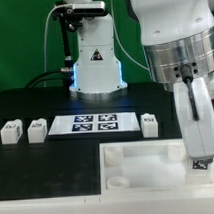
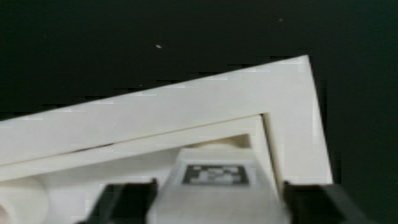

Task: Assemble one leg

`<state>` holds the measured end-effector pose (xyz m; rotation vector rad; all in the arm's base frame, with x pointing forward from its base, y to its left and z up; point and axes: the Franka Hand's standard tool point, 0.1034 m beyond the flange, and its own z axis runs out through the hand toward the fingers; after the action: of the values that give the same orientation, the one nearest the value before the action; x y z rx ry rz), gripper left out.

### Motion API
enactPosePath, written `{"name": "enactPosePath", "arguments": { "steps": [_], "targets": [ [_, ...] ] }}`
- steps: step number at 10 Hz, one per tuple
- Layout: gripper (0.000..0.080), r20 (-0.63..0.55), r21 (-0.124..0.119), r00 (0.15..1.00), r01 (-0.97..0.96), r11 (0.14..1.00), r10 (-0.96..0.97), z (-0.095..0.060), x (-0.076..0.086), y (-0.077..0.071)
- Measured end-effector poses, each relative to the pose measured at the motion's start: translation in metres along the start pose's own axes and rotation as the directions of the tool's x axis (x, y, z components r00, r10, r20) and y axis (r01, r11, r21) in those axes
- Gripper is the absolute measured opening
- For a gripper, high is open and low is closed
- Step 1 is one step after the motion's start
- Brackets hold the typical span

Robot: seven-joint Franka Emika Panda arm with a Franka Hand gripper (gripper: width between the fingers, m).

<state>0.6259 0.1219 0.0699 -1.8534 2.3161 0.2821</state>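
Gripper: closed on a leg, a dark finger pressed to each side of the white block; in the exterior view mostly hidden low at the right edge behind the arm's white housing.

Held leg: clamped between the fingers, tagged face turned to the wrist camera, poised over the corner region of the panel; contact with the panel surface not clear from either view.

Panel: large, flat, white, lying at the front of the black table; raised rim and a recessed inner field seen from the wrist view, with one corner pointing onto bare black table.

Socket: round recess near the panel's end at the exterior view's left; possibly the same curved shape at the wrist picture's lower corner, too cropped to confirm.

Loose legs: two side by side at the exterior view's left and, well apart from the panel; a third just beside the marker board's end at the exterior view's right.

Marker board: flat on the table between the loose legs, tags facing up.

Arm base: white, behind the marker board, with a blue glow along its two sides.
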Motion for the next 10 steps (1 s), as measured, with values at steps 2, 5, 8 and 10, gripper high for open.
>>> {"name": "enactPosePath", "arguments": {
  "steps": [2, 5, 8, 10],
  "targets": [
    [0.0476, 0.0, 0.0, 0.999, 0.054, 0.999, -0.054, 0.0, -0.0001, 0.0],
    [0.0644, -0.024, -0.05, 0.91, 0.412, 0.91, -0.414, -0.0005, 0.0023, 0.005],
    [0.0649, -0.021, -0.07, 0.747, 0.662, 0.746, -0.665, -0.0001, 0.0041, 0.0058],
    [0.0649, -0.009, -0.074, 0.616, 0.785, 0.615, -0.788, 0.0, 0.0041, 0.0059]
  ]
}}
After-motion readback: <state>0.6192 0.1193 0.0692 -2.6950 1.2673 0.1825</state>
